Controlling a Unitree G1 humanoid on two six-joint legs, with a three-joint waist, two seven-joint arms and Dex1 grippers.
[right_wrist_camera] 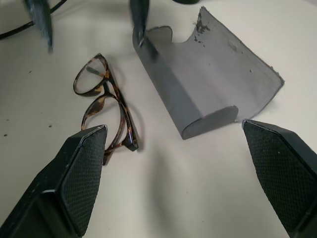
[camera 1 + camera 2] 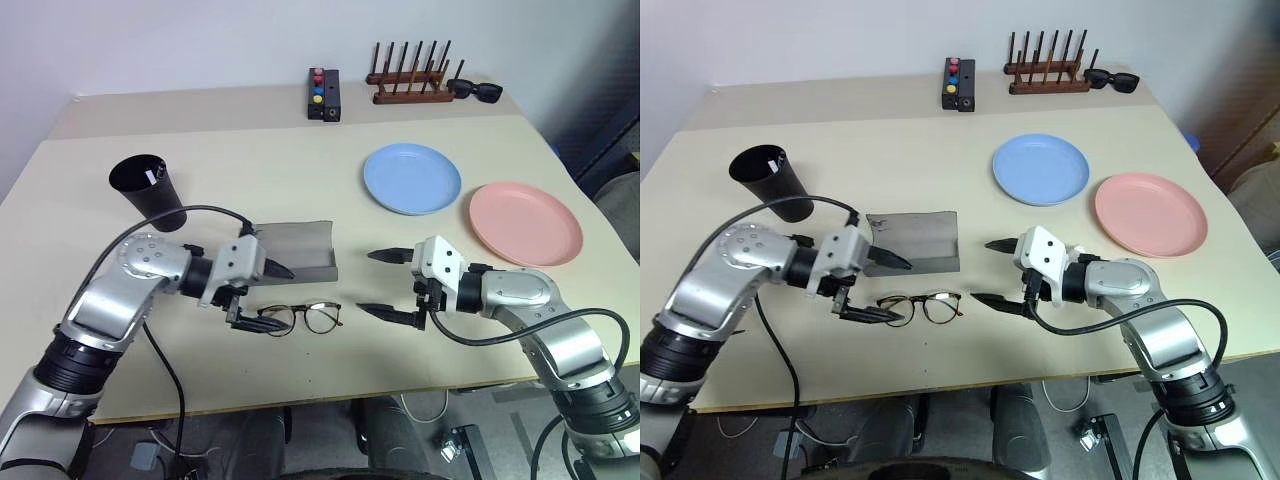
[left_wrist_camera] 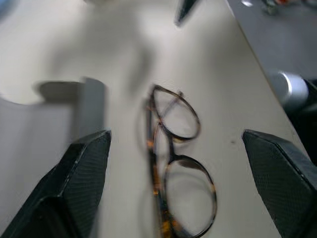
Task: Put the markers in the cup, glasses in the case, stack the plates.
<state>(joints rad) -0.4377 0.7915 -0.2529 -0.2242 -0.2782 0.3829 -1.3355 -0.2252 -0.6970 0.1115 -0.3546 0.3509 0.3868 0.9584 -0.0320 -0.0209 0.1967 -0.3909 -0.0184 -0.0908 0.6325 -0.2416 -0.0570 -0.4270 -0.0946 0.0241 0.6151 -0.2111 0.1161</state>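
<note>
the tortoiseshell glasses (image 2: 301,318) are lying folded on the cream table (image 2: 300,180), just in front of the grey felt case (image 2: 296,254), which is sitting with its lid flipped open. the left gripper (image 2: 262,296) is hovering at the left end of the frame with its two black fingers spread wide, holding nothing; the glasses are lying between its fingers in the left wrist view. the right gripper (image 2: 382,283) is hanging to the right of the glasses, a little apart from them, its fingers also wide apart and empty.

the black cup (image 2: 148,191) is standing further back on the left with something pale and thin poking up inside it, probably a marker. the light blue plate (image 2: 412,178) and the salmon pink plate (image 2: 525,222) are lying side by side, edges nearly touching, not yet stacked.

the glasses are looking light and delicate: thin frame, clear lenses that would smear or scratch, and folded arms that may swing. the safest hold is probably across the bridge or the top rim, squeezing gently, not on a lens. the felt case is seeming soft and light, so it may slide or tip when the glasses are pushed in; steadying it with the other gripper would help.
</note>
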